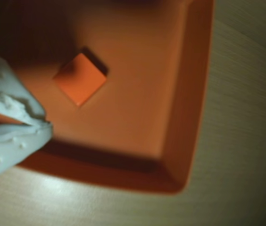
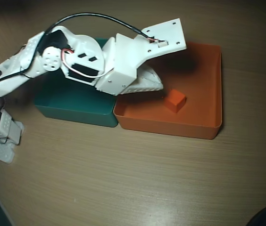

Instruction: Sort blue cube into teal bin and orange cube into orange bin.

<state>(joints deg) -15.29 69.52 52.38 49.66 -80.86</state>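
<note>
- Inside the large square shallow orange plastic bin (image 2: 203,92), the small plain-faced orange cube (image 2: 175,100) rests on the floor, near the middle and clear of the sloped walls.
- That bin touches a dark teal plastic bin (image 2: 71,103) of the same shape; both sit toward the table's (image 2: 133,183) far edge in the overhead view.
- The white tool (image 2: 154,84) hangs above the orange bin's left part, just beside the cube and apart from it (nothing is gripped).
- Its fingers (image 1: 10,127) appear pressed together in the wrist view.
</note>
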